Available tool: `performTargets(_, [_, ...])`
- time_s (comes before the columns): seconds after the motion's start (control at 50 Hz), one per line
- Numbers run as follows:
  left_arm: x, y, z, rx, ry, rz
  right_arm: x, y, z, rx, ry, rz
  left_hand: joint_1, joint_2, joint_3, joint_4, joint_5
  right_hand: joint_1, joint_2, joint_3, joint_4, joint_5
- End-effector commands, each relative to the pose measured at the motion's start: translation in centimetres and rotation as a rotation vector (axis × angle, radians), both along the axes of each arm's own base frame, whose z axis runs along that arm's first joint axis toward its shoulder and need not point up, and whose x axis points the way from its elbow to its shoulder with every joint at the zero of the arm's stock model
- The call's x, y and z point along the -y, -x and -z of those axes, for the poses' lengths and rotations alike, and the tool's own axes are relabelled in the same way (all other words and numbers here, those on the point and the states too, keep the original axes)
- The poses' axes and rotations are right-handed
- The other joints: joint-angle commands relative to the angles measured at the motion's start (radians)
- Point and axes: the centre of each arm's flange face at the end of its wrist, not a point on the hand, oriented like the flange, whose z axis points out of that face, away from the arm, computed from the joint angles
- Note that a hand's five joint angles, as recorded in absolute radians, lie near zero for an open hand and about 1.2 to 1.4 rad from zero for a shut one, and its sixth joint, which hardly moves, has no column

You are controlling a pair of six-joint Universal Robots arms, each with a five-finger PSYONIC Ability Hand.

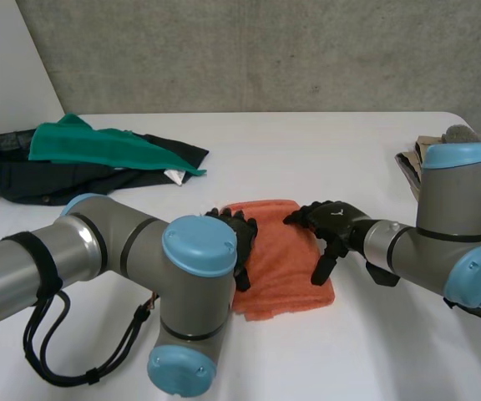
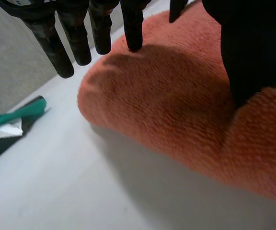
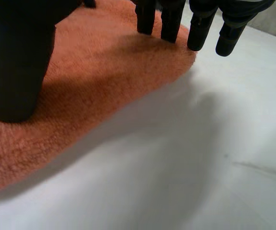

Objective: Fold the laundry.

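Orange towel (image 1: 278, 251) lies folded into a compact rectangle near the middle of the white surface (image 1: 332, 142), between the two arms. Left robot hand (image 1: 239, 242) sits on the towel's left edge and right robot hand (image 1: 332, 224) on its right edge. In the left wrist view, the fingers (image 2: 61, 52) are straight and spread over the far left corner. One tip touches the pile and the thumb (image 2: 253, 57) is set down on the cloth, with nothing pinched. In the right wrist view it is likewise: fingers (image 3: 169, 24) straight at the far right corner, thumb (image 3: 18, 62) pressing down, hand wide and holding nothing. Judgement: the step in hand is pressing the fold flat and squaring it, late for this item. The left edge bulges in a rounded roll, and the terry looks thick and springy. Even downward pressure from both hands together should therefore serve best. Sideways drag from one hand alone could slide or skew the whole bundle on the smooth surface. Green cloth (image 1: 98, 144) and black garment (image 1: 48, 175) lie heaped well apart at the far left, not yet folded.
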Motion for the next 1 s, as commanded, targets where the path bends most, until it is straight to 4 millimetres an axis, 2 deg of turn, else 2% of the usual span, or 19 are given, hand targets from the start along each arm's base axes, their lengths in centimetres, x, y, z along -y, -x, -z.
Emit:
performTargets(0.02, [-0.8,-0.5,-0.8,0.030,-0.033,0.014,0.0,0.2,-0.9,-0.140,0.141,-0.006,-0.002,0.005,0.002,0.009,0.017,-0.053,-0.040,-0.038,-0.037,-0.049])
performTargets(0.04, [-0.5,-0.5,-2.2,0.002,-0.009,0.014,-0.2,0.2,-1.5,-0.155,0.180,-0.002,-0.005,0.002,-0.001,0.007,0.014,-0.053,-0.040,-0.038,-0.037,-0.049])
performTargets(0.1, [0.3,-0.7,-4.7,-0.048,0.027,0.014,-0.4,0.0,-3.1,-0.141,0.255,0.012,-0.011,-0.004,-0.007,0.001,0.008,-0.053,-0.040,-0.038,-0.037,-0.049])
performTargets(0.12, [0.9,-0.8,-6.4,-0.088,0.054,0.022,-0.7,0.1,-3.8,-0.127,0.296,0.016,-0.008,-0.001,-0.004,0.004,0.011,-0.053,-0.040,-0.038,-0.037,-0.049])
performTargets(0.14, [1.1,-0.9,-7.4,-0.110,0.069,0.032,-1.0,0.1,-4.0,-0.122,0.314,0.013,-0.003,0.005,0.002,0.009,0.017,-0.053,-0.040,-0.038,-0.037,-0.049])
performTargets(0.2, [2.0,-1.0,-10.9,-0.199,0.123,0.110,-2.9,0.3,-4.5,-0.089,0.376,-0.002,0.003,0.011,0.008,0.015,0.023,-0.053,-0.040,-0.038,-0.037,-0.049])
performTargets(0.24, [2.0,-0.9,-12.8,-0.251,0.149,0.202,-5.1,0.1,-4.0,-0.075,0.408,-0.040,0.012,0.019,0.016,0.024,0.032,-0.053,-0.040,-0.038,-0.037,-0.049])
performTargets(0.32, [1.5,-0.6,-14.3,-0.296,0.144,0.379,-8.4,0.0,-1.6,-0.054,0.408,-0.109,0.012,0.019,0.016,0.024,0.032,-0.053,-0.040,-0.038,-0.037,-0.049])
performTargets(0.38, [1.1,-0.4,-14.7,-0.312,0.133,0.463,-10.6,-0.2,0.0,-0.043,0.399,-0.159,0.012,0.019,0.016,0.024,0.032,-0.053,-0.040,-0.038,-0.037,-0.049])
performTargets(0.44, [0.6,-0.5,-14.7,-0.316,0.104,0.494,-11.5,-0.3,0.9,-0.041,0.405,-0.173,0.006,0.013,0.011,0.018,0.026,-0.053,-0.040,-0.038,-0.037,-0.049])
performTargets(0.64, [0.5,-0.5,-14.6,-0.329,0.085,0.488,-9.7,-0.8,2.5,-0.050,0.489,-0.162,0.009,0.016,0.013,0.021,0.029,-0.053,-0.040,-0.038,-0.037,-0.049])
performTargets(0.86, [0.9,-0.7,-14.7,-0.336,0.084,0.445,-8.8,-1.5,2.6,-0.037,0.532,-0.165,0.009,0.016,0.013,0.021,0.029,-0.053,-0.040,-0.038,-0.037,-0.049])
performTargets(0.96, [1.0,-0.8,-14.6,-0.349,0.071,0.437,-8.3,-1.8,3.2,-0.039,0.524,-0.166,0.006,0.013,0.011,0.018,0.026,0.056,0.070,0.072,0.073,0.060])
performTargets(1.0, [1.0,-0.8,-14.5,-0.352,0.066,0.438,-8.1,-1.8,3.2,-0.039,0.528,-0.166,0.006,0.013,0.011,0.018,0.026,0.182,0.196,0.197,0.199,0.186])
